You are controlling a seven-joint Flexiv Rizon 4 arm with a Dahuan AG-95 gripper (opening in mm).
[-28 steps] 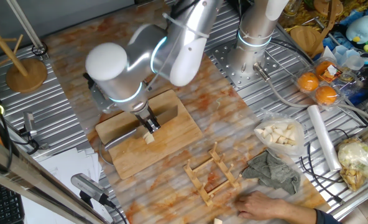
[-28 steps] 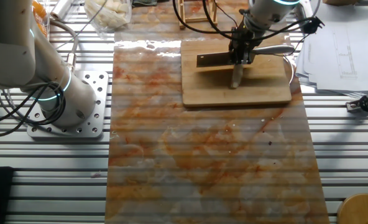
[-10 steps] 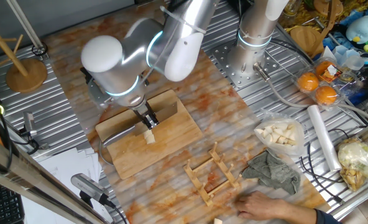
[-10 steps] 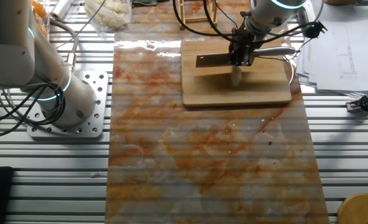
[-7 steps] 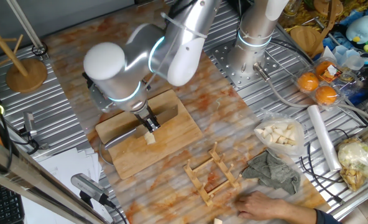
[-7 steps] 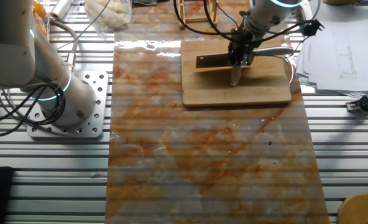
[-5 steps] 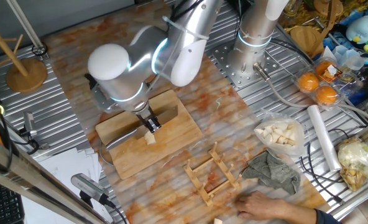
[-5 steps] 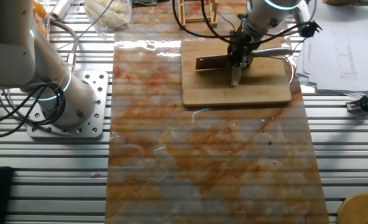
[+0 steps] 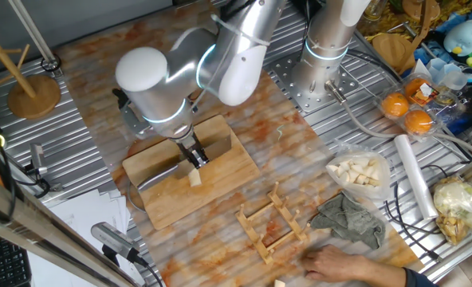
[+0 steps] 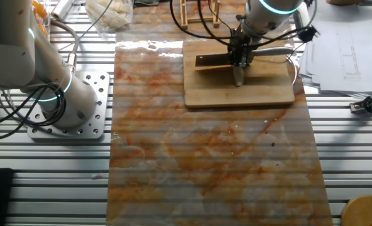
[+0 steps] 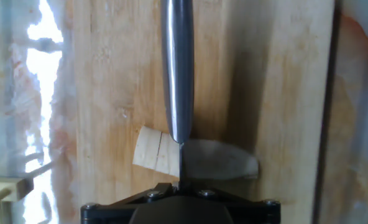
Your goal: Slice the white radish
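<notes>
**Knife on the Radish**

The robot arm [image 9: 220, 56] leaned over a wooden cutting board [image 9: 220, 171] on the table. Its gripper [image 9: 194, 155] pointed down at the board. The fingers were closed on a knife [image 10: 214, 61]. From the other fixed view, the dark blade stuck out to one side of the gripper [image 10: 239, 58] and the shiny handle [image 10: 274, 51] stuck out to the other side.

The white radish [image 9: 194, 178] lay on the cutting board, right under the gripper. In the hand view, the knife [image 11: 178, 74] ran straight up the middle of the picture, thin and gray. Its edge sat across the white radish [image 11: 156, 151]. A pale piece showed to the left of the blade, and it had a faint line on it. To the right of the blade the radish looked dark, as if in shadow, with a rounded end. I could not tell how deep the blade had gone in.

The cutting board [image 11: 109, 81] was light wood with darker stripes.

Off the board, a small wooden rack [image 9: 272, 219] stood on the table near its far side. A clear plastic bag of pale cut pieces [image 9: 359, 171] sat well apart from the board. A gray cloth [image 9: 348, 219] lay just beside that bag. A person's hand [image 9: 340, 263] rested at the edge of the table near the cloth. Some oranges [image 9: 407, 112] sat in plastic farther away.
</notes>
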